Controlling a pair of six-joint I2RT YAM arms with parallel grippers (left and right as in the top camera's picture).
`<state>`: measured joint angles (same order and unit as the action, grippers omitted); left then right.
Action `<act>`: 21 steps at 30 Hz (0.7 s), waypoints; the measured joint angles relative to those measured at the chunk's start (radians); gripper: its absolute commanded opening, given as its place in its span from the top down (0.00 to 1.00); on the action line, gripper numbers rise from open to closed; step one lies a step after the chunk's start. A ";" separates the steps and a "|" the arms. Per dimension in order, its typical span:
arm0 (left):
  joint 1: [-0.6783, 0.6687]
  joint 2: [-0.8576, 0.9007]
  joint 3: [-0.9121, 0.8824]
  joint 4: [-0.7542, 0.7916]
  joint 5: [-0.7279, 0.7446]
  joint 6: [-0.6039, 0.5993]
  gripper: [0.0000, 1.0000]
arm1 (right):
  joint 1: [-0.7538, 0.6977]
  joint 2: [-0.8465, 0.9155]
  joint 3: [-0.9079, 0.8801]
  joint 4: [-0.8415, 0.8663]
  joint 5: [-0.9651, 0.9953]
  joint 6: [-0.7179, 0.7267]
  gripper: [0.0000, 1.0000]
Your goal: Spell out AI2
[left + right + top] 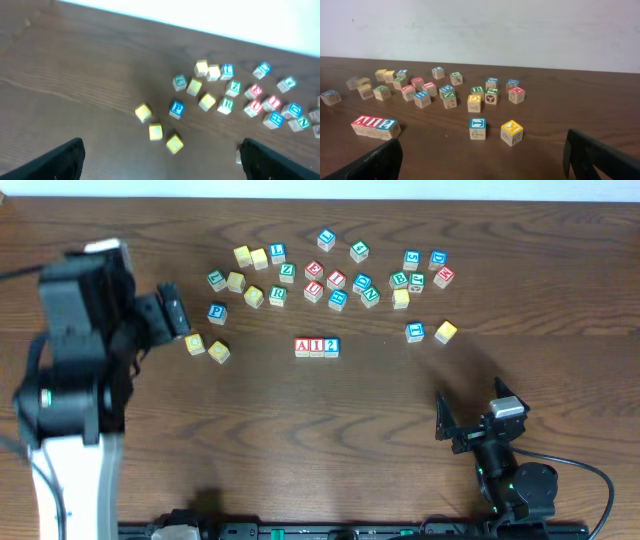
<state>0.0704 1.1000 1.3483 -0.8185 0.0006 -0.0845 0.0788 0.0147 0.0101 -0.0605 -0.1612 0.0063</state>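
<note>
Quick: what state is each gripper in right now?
Left gripper: open, holding nothing.
Right gripper: open, holding nothing.

I see a dark brown wood table (300, 440) that fills nearly all of my top view. Its grain runs in long lines from side to side. Just behind its far edge rises a plain white wall (480, 25). In my right wrist view a tiny red speck shows on it, high on the left. The light is soft and even. In my left wrist view the wall glows very bright.
</note>
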 measured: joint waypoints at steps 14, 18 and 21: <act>0.000 -0.565 -0.797 0.643 0.004 0.000 0.03 | 0.000 -0.003 0.000 0.000 0.000 -0.001 0.01; 0.000 -0.715 -0.995 0.765 0.019 0.001 0.03 | 0.000 -0.003 0.000 0.000 0.000 -0.001 0.01; 0.000 -0.817 -1.109 0.824 0.023 0.007 0.02 | 0.000 -0.003 0.000 0.001 -0.001 -0.001 0.01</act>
<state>0.0704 0.2832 0.2390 0.0055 0.0238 -0.0772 0.0788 0.0120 0.0097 -0.0597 -0.1619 0.0055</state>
